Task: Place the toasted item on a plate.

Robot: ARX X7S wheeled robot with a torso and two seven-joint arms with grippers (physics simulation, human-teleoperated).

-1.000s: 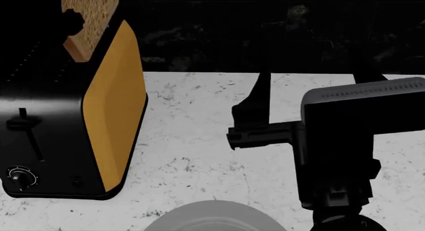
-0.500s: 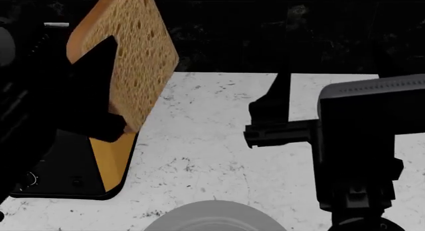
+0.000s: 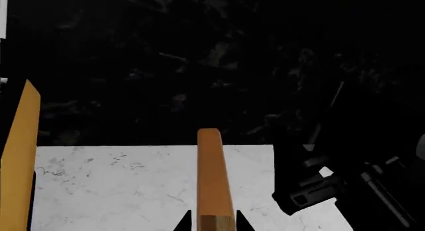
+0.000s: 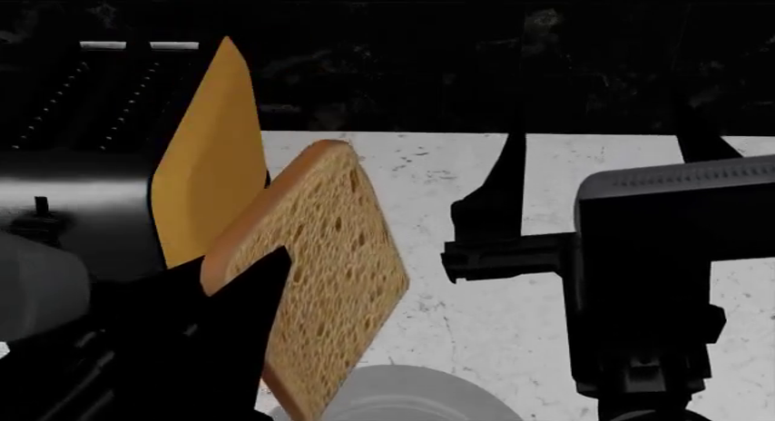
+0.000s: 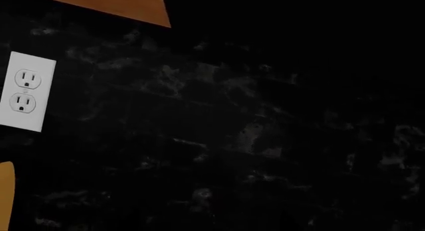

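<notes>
The toast (image 4: pixel 333 276), golden-brown with a porous face, is tilted in my left gripper (image 4: pixel 260 298), which is shut on its lower edge. It hangs above the counter, between the black-and-yellow toaster (image 4: pixel 206 167) and the grey plate (image 4: pixel 406 396); its lower corner is over the plate's left rim. In the left wrist view the toast (image 3: pixel 212 176) is edge-on between the two fingertips (image 3: pixel 182 222). My right gripper (image 4: pixel 602 162) is empty over the counter to the right, with its fingers wide apart. It also shows in the left wrist view (image 3: pixel 312 193).
The white speckled counter (image 4: pixel 424 194) ends at a dark backsplash (image 4: pixel 485 58). The toaster's yellow side shows in the left wrist view (image 3: pixel 20 156). The right wrist view shows the dark wall and a white outlet (image 5: pixel 27 91).
My left gripper has carried the toast down and to the right, from high over the toaster to just above the plate's left edge. The right arm has hardly moved.
</notes>
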